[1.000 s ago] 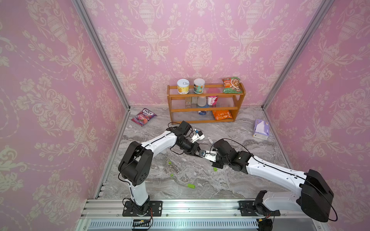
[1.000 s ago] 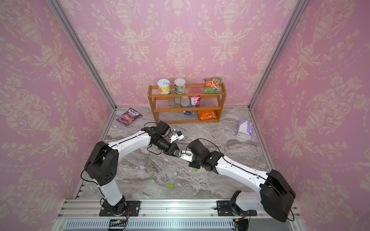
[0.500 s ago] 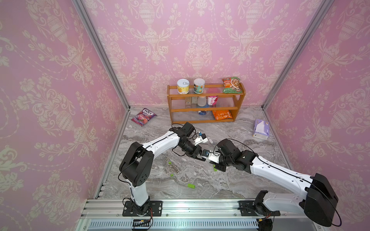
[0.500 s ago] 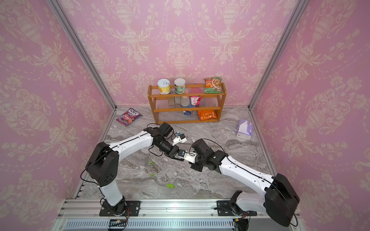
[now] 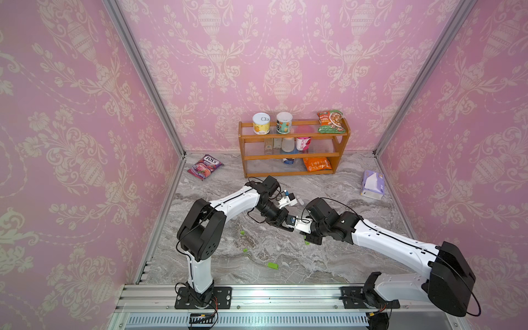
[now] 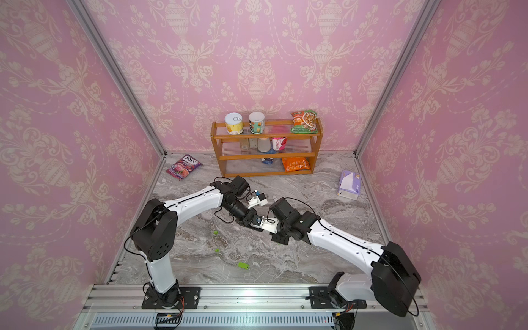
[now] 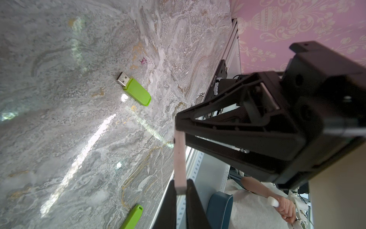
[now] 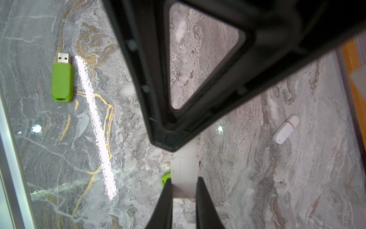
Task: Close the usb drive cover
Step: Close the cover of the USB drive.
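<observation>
Both arms had shifted only a little since one second before: the left arm point(image 5: 234, 200) had brought its wrist slightly nearer to the right arm point(image 5: 385, 240). The two pincers remained joined at the same place in front of the wooden shelf point(image 5: 285, 157).

The grey marbled tabletop point(image 5: 328, 257) carried this shelf at its far edge. A lilac tissue pack point(image 5: 372, 185) lay beside the shelf on the right arm's side, and a purple candy bag point(image 5: 205, 166) lay beside it on the left arm's side.

The white usb drive point(image 8: 185, 166) was held above the tabletop in front of the shelf, gripped at both ends. The left pincer point(image 7: 180, 188) was pinching its flat faces, and the right pincer point(image 8: 184, 184) was pinching its narrow edges. I could not tell if its cover sat fully on.

A second white drive point(image 8: 286, 129), capped, lay between the shelf and the pincers. A green drive point(image 7: 135, 91) with its metal plug bare lay farther from the shelf than the pincers.
</observation>
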Action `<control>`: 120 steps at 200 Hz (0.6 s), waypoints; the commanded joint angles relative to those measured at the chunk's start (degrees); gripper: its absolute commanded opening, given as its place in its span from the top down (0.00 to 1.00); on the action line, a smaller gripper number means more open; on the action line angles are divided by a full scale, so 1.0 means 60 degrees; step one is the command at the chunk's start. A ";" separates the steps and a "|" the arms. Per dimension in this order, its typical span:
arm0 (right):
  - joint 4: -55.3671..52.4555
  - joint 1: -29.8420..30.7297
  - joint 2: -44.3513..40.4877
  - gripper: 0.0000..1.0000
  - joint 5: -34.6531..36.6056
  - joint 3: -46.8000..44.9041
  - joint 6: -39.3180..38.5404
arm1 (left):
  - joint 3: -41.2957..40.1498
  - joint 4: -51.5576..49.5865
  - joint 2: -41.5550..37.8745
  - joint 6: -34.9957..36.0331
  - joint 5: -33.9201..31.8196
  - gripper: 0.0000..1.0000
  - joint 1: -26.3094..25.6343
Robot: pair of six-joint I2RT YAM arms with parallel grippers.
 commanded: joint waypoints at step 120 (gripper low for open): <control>0.4176 0.0721 -0.0758 1.00 -0.1129 0.1355 -0.0338 | -0.2046 0.5503 -0.2888 -0.3170 -0.2726 0.75 0.3099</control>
